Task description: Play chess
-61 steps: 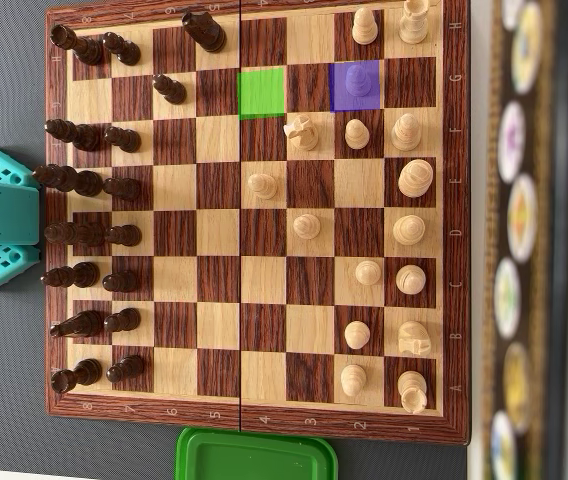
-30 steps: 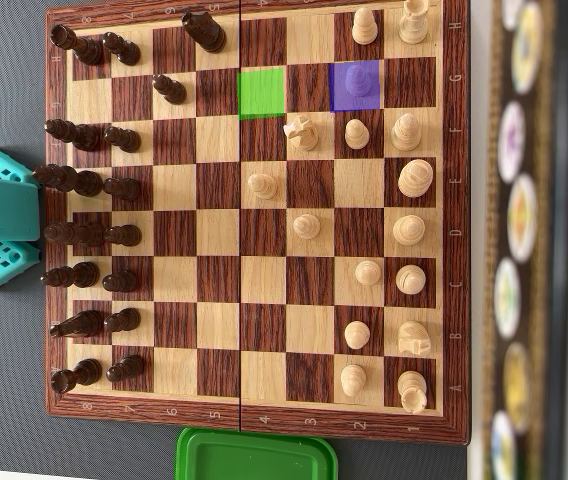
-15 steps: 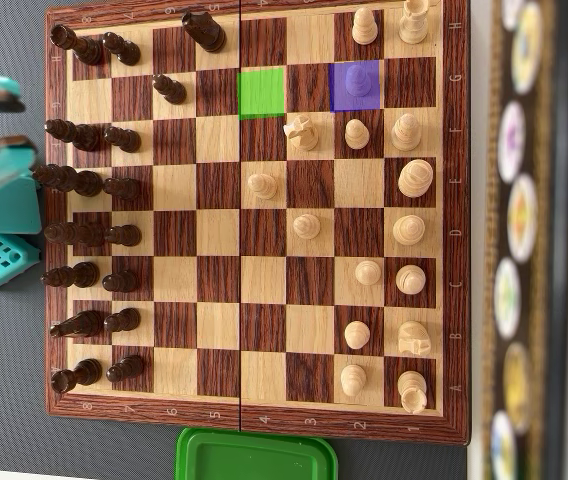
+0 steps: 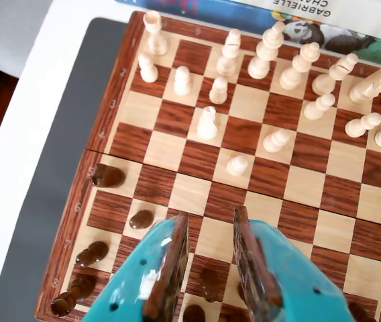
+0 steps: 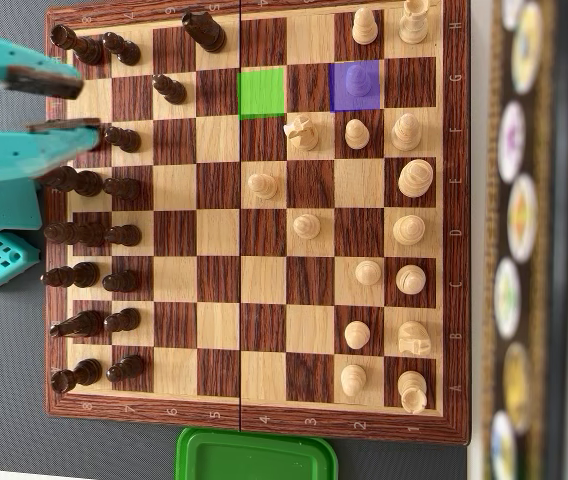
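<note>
In the overhead view, my claw (image 5: 86, 100) reaches in from the left edge, teal, its two fingers spread apart with nothing between them, hovering over the board's (image 5: 254, 425) dark side. Below and around it the dark pieces (image 5: 89, 235) stand in two files along the left edge, with one dark pawn (image 5: 170, 89) a step forward and a taller dark piece (image 5: 205, 30) near the top edge. Further right, a green square (image 5: 262, 92) is marked on the board, then a purple square (image 5: 355, 85) holding a pale pawn. The pale pieces (image 5: 409, 230) fill the right side, with a knight (image 5: 301, 131) and several pawns pushed forward. A green lid (image 5: 256, 455) lies on the bench just below the board.

In the wrist view, my claw (image 4: 209, 225) enters from the bottom, open over the squares just ahead of the dark rows; the pale pieces (image 4: 271, 47) stand at the far end.
</note>
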Controlling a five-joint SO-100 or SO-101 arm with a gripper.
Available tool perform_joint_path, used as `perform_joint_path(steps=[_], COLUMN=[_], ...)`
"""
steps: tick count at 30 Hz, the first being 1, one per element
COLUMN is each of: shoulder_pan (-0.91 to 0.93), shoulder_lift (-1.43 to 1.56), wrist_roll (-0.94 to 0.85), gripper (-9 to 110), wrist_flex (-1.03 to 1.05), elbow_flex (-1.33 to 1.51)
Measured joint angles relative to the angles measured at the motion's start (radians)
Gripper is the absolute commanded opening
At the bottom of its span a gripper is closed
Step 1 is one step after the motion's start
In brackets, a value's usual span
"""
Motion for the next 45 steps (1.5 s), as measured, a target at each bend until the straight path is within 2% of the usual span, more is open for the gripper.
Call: perform_joint_path(steps=[15, 35, 45], shoulder_pan=[-0.025, -0.077, -0.078], shoulder_lift=[-0.670, -1.086, -1.201], wrist_roll=[0.000, 0.000, 0.000], gripper=[12, 12, 18], wrist_flex=[0.000, 0.000, 0.130], elbow_flex=[-0.328, -0.686, -0.845])
